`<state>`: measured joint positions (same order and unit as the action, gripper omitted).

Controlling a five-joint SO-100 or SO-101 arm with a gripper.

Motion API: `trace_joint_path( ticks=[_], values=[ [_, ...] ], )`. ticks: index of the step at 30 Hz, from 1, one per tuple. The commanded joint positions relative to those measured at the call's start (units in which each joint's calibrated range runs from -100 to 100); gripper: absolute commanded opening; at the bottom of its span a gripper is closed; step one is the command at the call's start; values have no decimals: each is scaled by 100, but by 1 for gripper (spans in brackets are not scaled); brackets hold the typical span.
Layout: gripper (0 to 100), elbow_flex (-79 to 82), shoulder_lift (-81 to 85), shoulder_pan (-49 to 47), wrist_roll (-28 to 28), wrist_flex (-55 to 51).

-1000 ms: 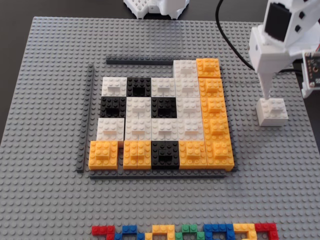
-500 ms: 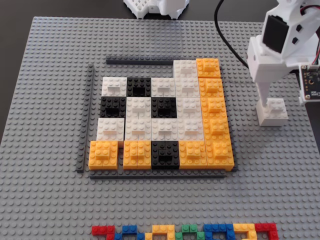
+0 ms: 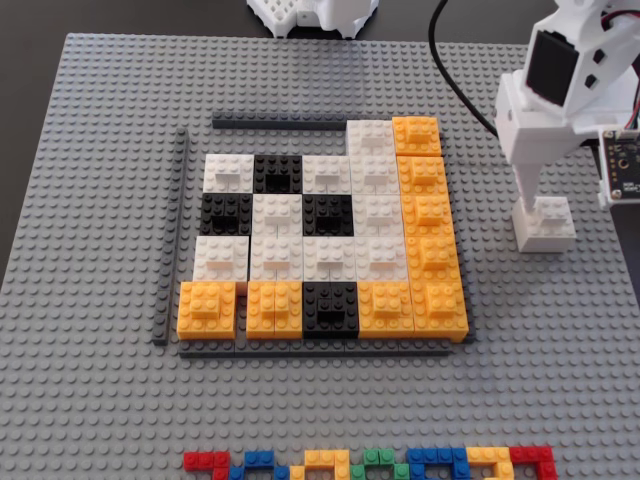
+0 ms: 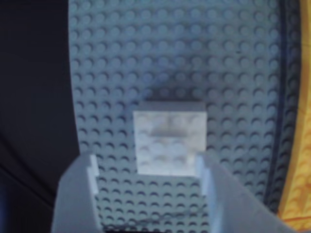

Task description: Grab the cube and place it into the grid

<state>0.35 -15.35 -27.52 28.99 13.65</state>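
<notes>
In the fixed view the grid [image 3: 325,240] fills the middle of the baseplate [image 3: 100,200]; well to its right stands the cube [image 3: 545,224]. The arm [image 3: 560,90] reaches steeply down, gripper [image 3: 522,205] at the cube, jaws apart, straddling its near edge in the wrist view.

cube [image 3: 545,224]: white moulded plastic, studded top, faint sheen
grid [image 3: 325,235]: white, black and orange plastic blocks, studded top faces; thin dark grey plastic strips along edges
baseplate [image 3: 90,200]: grey plastic, matt, covered in studs
tool [image 4: 150,194]: white plastic, matt, stepped ridged inner faces
tabletop [image 3: 25,60]: dark, matt
</notes>
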Motion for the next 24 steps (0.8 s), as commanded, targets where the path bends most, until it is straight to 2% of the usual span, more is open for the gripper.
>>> trace_joint_path(
  ticks=[1, 14, 24],
  values=[
    [24, -402, 91, -58, 5, 52],
    [24, -420, -38, -21, 34, 140],
    [13, -339, -141, 16, 103, 135]
  ],
)
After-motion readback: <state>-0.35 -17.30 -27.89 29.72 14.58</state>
